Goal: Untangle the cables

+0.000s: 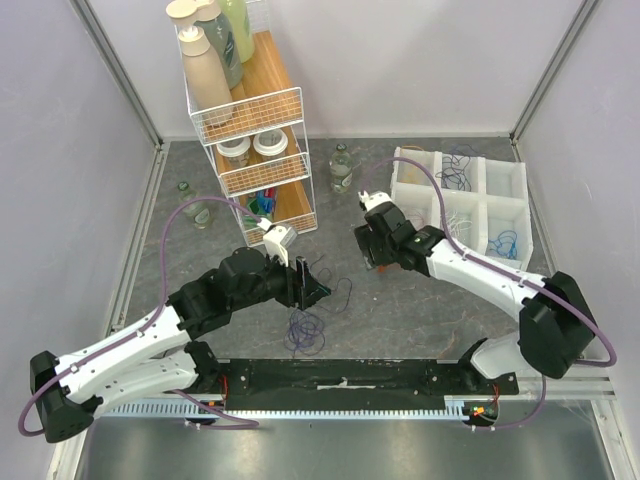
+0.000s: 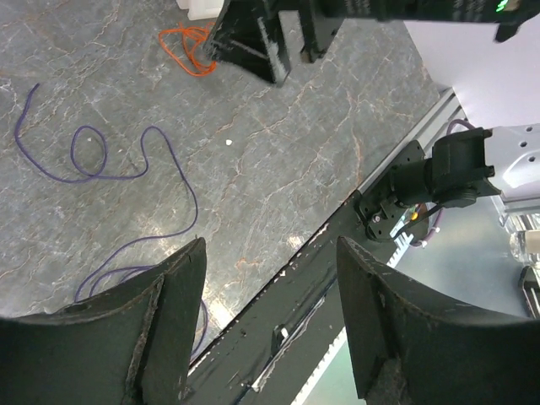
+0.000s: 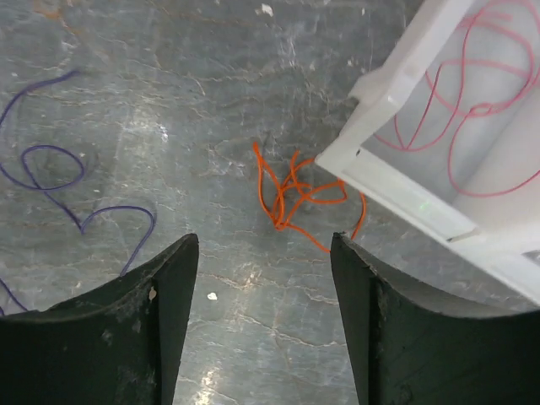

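A thin purple cable (image 1: 308, 330) lies in loose loops on the grey table in front of my left gripper (image 1: 312, 287); it also shows in the left wrist view (image 2: 114, 169) and the right wrist view (image 3: 51, 164). A small orange cable (image 3: 295, 190) lies bunched against the corner of the white tray (image 3: 396, 93), just ahead of my right gripper (image 3: 263, 321), which is open and empty above the table. It also shows in the left wrist view (image 2: 184, 46). My left gripper (image 2: 270, 321) is open and empty. A pink-red cable (image 3: 472, 110) lies in a tray compartment.
The white divided tray (image 1: 520, 185) at the right holds blue (image 1: 505, 243), white (image 1: 460, 222) and dark cables. A wire shelf rack (image 1: 250, 120) with bottles stands at the back left. Small jars (image 1: 342, 170) stand on a shelf of the rack. A black rail (image 1: 350, 375) runs along the near edge.
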